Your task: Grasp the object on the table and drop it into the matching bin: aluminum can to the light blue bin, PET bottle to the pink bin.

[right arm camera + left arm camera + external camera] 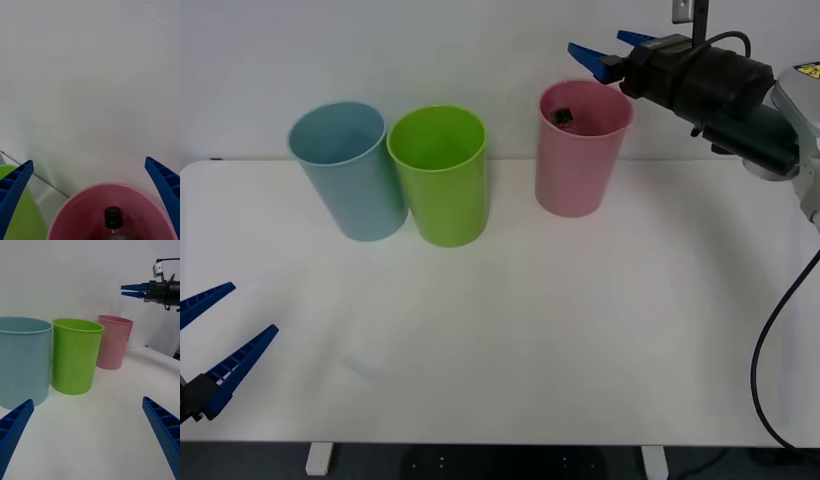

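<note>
The PET bottle [562, 116], clear with a black cap [113, 218], lies inside the pink bin [577, 175] at the back right of the table [530, 330]. My right gripper [605, 45] hovers open just above the pink bin's rim [71, 204], holding nothing; it also appears in the left wrist view as the right gripper [127, 290] above the pink bin [112, 347]. The light blue bin [350, 180] stands at the back left. Near the table's front left corner, my left gripper [250, 310] hovers open and empty.
A lime green bin [442, 185] stands between the light blue and pink bins, touching the blue one. A white wall runs close behind the bins. The right arm's black cable [770, 340] hangs at the table's right edge.
</note>
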`<control>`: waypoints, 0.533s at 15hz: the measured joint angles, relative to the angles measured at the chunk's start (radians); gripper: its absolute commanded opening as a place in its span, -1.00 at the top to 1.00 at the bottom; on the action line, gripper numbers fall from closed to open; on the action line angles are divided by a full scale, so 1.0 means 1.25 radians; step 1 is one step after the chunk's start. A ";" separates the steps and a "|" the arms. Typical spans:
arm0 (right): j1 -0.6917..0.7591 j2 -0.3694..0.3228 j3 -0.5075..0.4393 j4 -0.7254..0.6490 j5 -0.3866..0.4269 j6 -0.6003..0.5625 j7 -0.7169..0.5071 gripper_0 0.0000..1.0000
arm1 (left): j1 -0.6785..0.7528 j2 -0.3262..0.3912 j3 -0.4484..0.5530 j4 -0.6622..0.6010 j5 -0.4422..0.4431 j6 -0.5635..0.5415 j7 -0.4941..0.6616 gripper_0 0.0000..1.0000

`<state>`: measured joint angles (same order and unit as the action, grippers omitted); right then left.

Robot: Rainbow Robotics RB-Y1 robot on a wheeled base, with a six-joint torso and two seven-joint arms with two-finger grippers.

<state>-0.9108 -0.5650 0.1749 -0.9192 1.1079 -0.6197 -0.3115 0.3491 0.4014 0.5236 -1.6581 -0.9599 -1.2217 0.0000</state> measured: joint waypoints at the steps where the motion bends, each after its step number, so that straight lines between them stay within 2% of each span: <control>1: 0.027 -0.010 0.000 -0.038 -0.010 0.008 0.001 -1.00 | 0.000 0.000 0.000 0.000 0.000 0.000 0.000 -1.00; 8: 0.259 -0.133 0.000 -0.322 -0.127 0.022 0.017 -1.00 | 0.000 0.000 0.000 0.000 0.000 0.000 0.000 -1.00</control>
<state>-0.5871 -0.7310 0.1749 -1.3217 0.9488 -0.5921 -0.2896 0.3491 0.4014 0.5236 -1.6581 -0.9599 -1.2217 0.0000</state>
